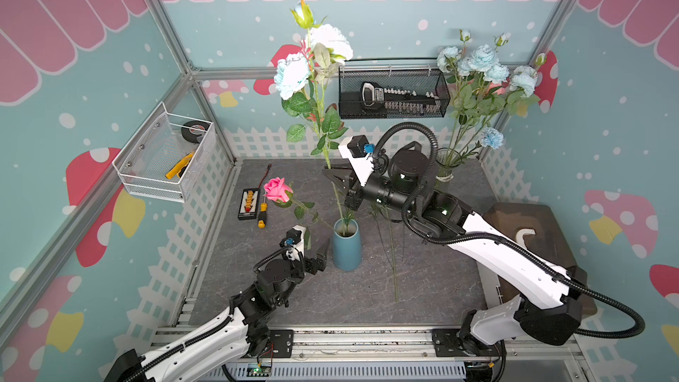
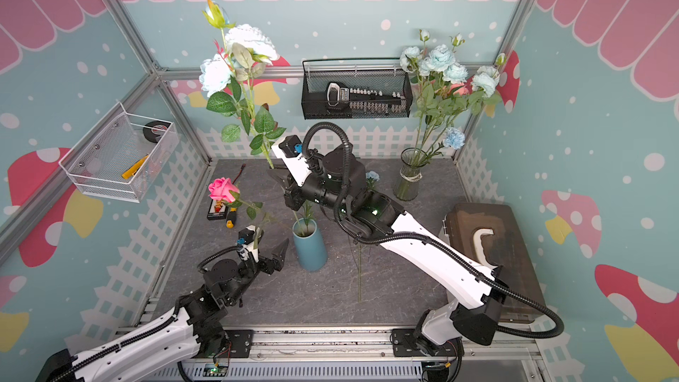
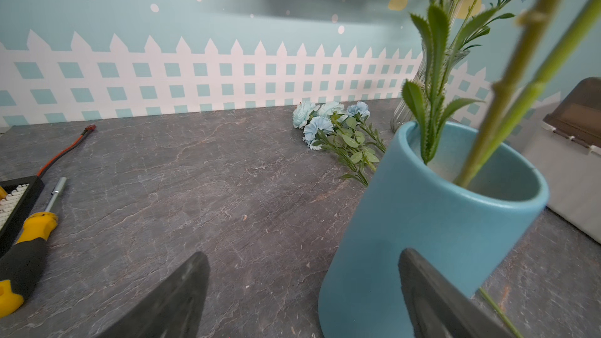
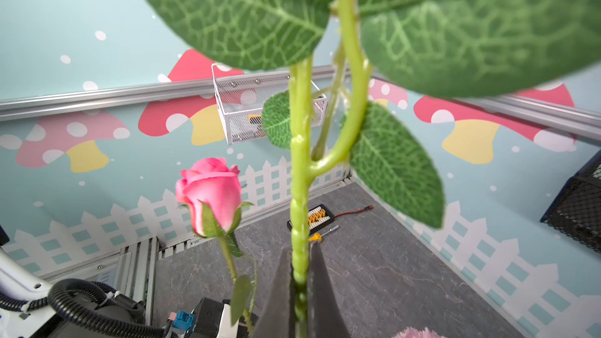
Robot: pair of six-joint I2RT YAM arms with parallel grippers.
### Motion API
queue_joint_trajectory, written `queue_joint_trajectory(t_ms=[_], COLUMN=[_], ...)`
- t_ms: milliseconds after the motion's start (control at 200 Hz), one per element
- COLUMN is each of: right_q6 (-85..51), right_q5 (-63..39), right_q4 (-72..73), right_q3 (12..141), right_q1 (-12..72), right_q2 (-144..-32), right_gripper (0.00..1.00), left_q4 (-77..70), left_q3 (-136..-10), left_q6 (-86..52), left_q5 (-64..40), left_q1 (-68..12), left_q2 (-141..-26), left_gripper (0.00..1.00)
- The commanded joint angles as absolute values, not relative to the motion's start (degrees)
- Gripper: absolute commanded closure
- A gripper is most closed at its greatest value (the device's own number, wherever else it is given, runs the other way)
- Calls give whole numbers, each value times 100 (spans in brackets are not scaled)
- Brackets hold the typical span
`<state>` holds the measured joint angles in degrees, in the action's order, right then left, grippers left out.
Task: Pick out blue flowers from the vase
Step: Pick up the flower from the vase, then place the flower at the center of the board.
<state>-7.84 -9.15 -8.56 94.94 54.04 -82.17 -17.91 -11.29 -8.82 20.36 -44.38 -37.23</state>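
A tall stem of blue flowers (image 1: 294, 75) (image 2: 216, 75) rises from the blue vase (image 1: 346, 244) (image 2: 309, 248) (image 3: 422, 222). My right gripper (image 1: 330, 173) (image 2: 275, 175) (image 4: 300, 271) is shut on its green stem above the vase mouth; the stem's lower end still reaches into the vase. A pink rose (image 1: 277, 189) (image 4: 211, 193) leans out of the same vase. My left gripper (image 1: 314, 248) (image 2: 268, 248) (image 3: 304, 287) stands open beside the vase, one finger in front of its wall. More blue flowers (image 3: 325, 121) lie on the table behind the vase.
A glass vase (image 1: 446, 167) at the back right holds other blue blooms (image 1: 481, 64). A yellow screwdriver (image 1: 262, 214) and connector board (image 1: 250, 203) lie at the left. A white basket (image 1: 165, 156), a black mesh basket (image 1: 393, 93) and a brown-lidded box (image 1: 529, 237) line the sides.
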Motion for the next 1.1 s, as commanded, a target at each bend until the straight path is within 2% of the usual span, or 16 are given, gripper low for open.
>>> queue_joint_trajectory(t_ms=[0, 570, 1096], right_q6=[-585, -869, -1947], right_q5=[-853, -1498, -2775], right_q4=[-1004, -1521, -1538], right_q3=[9907, 10932, 10613], right_q1=[5421, 5320, 4107], right_q2=[-7975, -7997, -7387], right_gripper=[100, 100, 100], left_q4=[-1890, -1874, -1872], left_q3=[-1272, -1266, -1266], left_q6=[-927, -927, -923], left_q5=[1986, 1969, 1960], left_q1=[-4412, -4415, -4413], left_q2=[-3673, -3652, -3647], left_gripper=[9, 9, 9])
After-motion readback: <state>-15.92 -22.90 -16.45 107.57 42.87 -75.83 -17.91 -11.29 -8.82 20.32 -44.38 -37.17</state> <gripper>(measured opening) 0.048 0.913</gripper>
